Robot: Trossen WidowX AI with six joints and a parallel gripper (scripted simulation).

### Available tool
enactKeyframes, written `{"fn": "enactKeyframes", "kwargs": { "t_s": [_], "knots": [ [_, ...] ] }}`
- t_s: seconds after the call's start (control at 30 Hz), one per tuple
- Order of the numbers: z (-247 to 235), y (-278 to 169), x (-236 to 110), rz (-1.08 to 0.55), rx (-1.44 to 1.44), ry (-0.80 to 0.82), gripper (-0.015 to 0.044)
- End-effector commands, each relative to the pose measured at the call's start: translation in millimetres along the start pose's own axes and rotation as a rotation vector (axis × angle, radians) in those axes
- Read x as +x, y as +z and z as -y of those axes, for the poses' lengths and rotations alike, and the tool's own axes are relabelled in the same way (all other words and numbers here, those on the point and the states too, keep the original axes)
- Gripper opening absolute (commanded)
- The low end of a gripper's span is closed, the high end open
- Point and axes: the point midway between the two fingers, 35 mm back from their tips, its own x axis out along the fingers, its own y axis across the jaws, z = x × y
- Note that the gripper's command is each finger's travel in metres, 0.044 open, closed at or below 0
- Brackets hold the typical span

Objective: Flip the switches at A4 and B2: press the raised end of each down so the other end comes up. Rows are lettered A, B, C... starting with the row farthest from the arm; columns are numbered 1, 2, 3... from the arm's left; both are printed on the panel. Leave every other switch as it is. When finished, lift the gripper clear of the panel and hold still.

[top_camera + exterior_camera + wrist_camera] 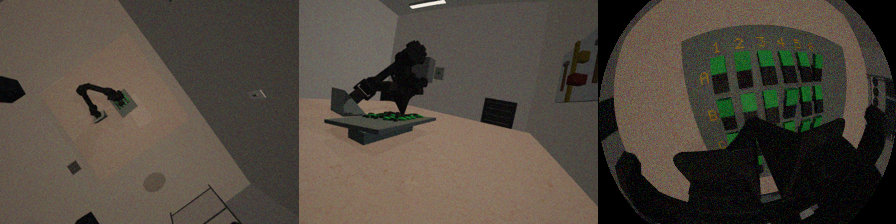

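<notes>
Panel (698, 90): grey, on a block on the tan table (466, 173); in the top view at 3 o'clock of the arm's base (101, 118).
Writing: yellow "1", "2" legible above the columns; "A", "B" faint beside the rows; other digits blurred.
Switches (767, 79): green-and-black rockers in rows.
Gripper (755, 121): fingers together, gripping nothing, tip down in row B near column 2.

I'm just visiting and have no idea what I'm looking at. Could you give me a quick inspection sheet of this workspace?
Surface: pinkish table.
Job's things: grey panel on a block, rows of green and black switches.
Clutter: nothing seen.
Gripper: gripper shut, holding nothing, tip down at the switches near row B.
Cables: nothing seen.
Surroundings: dim room; ceiling light, dark vent, wall tool board.
</notes>
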Motion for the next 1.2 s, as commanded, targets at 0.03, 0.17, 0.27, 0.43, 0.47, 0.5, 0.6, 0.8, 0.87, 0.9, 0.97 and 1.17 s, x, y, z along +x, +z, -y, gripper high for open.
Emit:
{"fn": "enactKeyframes", "kwargs": {
  "t_s": [0.03, 0.17, 0.27, 0.43, 0.47, 0.5, 0.6, 0.8, 0.87, 0.9, 0.97, 1.17],
  "knots": [
    [-1, 1, 1, 0.005, 0.000, 0.003, 0.0000],
    [-1, 1, 1, 0.005, 0.000, 0.003, 0.0000],
    [-1, 1, 1, 0.005, 0.000, 0.003, 0.0000],
    [-1, 1, 2, 0.005, 0.000, 0.003, 0.0000],
    [-1, 1, 2, 0.005, 0.000, 0.003, 0.0000],
    [-1, 1, 2, 0.005, 0.000, 0.003, 0.0000],
    [-1, 1, 3, 0.005, 0.000, 0.003, 0.0000],
    [1, 3, -53, -0.019, 0.001, -0.001, 0.0000],
    [0, 3, -62, -0.022, 0.001, 0.001, 0.0000],
    [0, 3, -62, -0.022, 0.001, 0.001, 0.0000],
    [3, 2, -62, -0.022, 0.001, 0.001, 0.0000],
    [34, -8, -69, -0.022, 0.001, 0.000, 0.0000]
  ]
}}
